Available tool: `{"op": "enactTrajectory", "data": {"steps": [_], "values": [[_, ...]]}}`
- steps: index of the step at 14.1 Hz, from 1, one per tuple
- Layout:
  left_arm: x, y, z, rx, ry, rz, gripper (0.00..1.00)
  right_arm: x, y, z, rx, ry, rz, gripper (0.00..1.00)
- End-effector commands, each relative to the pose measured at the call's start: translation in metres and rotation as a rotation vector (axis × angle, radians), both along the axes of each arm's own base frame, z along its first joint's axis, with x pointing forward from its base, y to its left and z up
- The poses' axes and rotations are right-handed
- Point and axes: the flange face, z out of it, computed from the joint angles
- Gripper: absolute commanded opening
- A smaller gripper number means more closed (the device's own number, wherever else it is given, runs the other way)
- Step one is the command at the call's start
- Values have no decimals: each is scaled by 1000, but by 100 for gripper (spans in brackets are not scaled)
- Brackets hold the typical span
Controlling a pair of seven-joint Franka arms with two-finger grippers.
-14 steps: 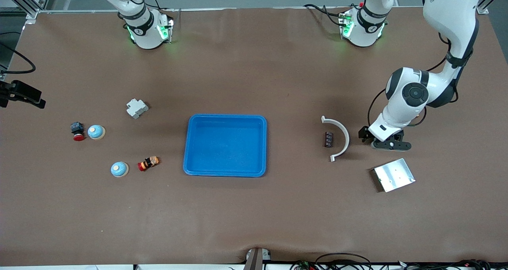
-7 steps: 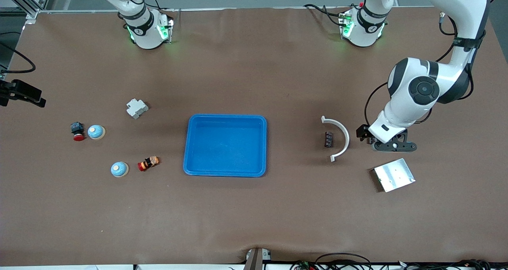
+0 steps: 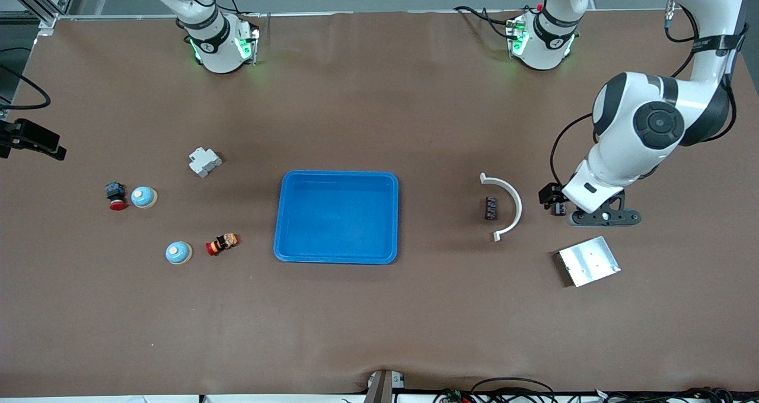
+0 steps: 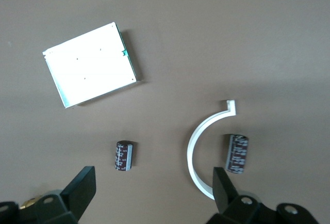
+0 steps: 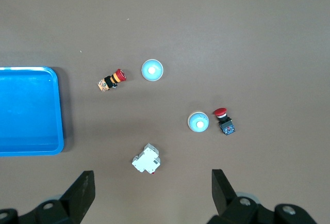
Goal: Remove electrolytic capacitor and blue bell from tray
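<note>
The left gripper (image 4: 152,182) is opened wide above the small black cylindrical capacitor (image 4: 124,155), which is located on the table at 3 o'clock of the white plastic arc (image 3: 509,204) in the front view. The right gripper (image 5: 152,182) is likewise opened on its waiting arm. A light-blue domed bell (image 3: 143,197) is located at 9 o'clock of the blue plastic tray (image 3: 284,213).

brown table (image 3: 379,320) carries blue tray (image 3: 337,259), capacitors (image 3: 490,207), bells (image 3: 178,253), buttons (image 3: 222,243).
</note>
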Motion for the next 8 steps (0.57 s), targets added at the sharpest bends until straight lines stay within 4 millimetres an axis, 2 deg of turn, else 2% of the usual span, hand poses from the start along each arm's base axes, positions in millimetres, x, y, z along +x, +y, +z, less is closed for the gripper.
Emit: {"op": "enactTrajectory", "data": {"steps": [1,5,8], "values": [[1,-3,18,-22,4,-3,100,-5,-4,6,-9,1,-4,100],[3,-14,34,-73,-11,31,100,-5,-5,7,-9,0,-6,100],[-3,-21,46,-64,12,12,100,-5,-4,6,-11,0,-4,100]]}}
